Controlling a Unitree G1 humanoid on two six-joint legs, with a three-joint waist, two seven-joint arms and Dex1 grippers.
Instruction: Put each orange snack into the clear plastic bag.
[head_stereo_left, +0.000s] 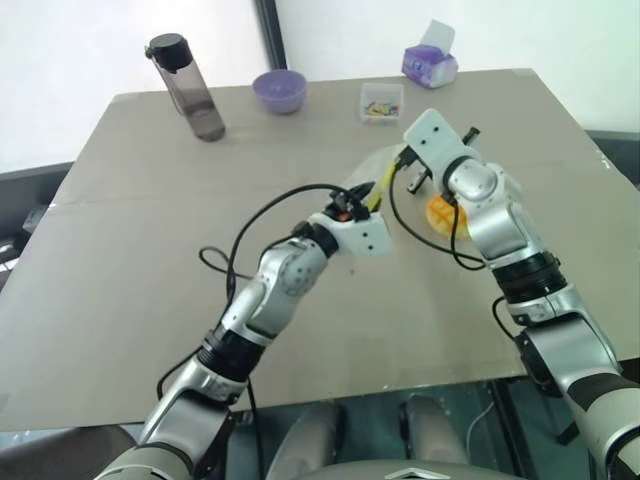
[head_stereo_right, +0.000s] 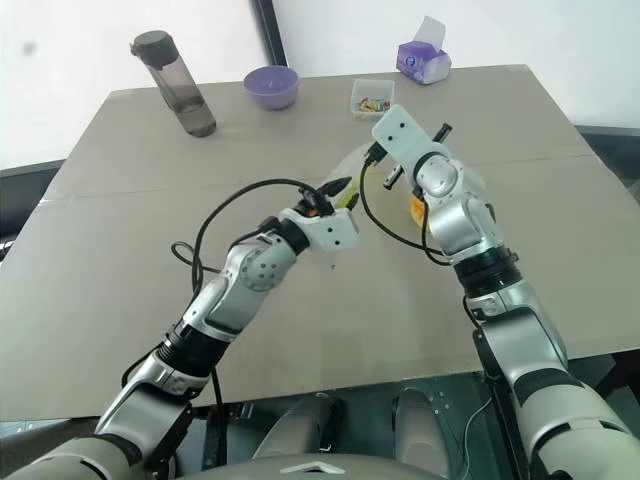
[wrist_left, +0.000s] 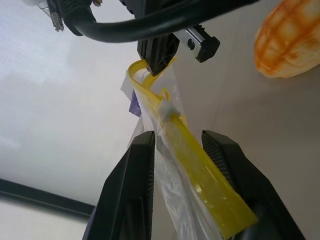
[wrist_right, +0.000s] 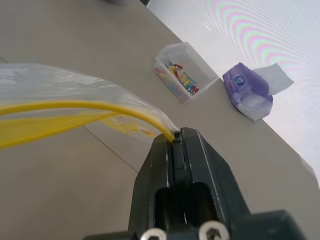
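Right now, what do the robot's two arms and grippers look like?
Both arms are silver-grey segmented shells with black joint bands and round grey elbow housings. Each wrist carries a white block with small dark screw holes, and loose black cables loop from it. The left gripper and right gripper each have two black fingers.

Orange-yellow snack (wrist_left: 286, 40) gridded in pale lines; clear plastic bag (wrist_left: 172, 200) edged by a yellow strip; purple bowl (head_stereo_left: 279, 90); smoky grey bottle (head_stereo_left: 190, 90); tan bench (head_stereo_left: 120, 250).
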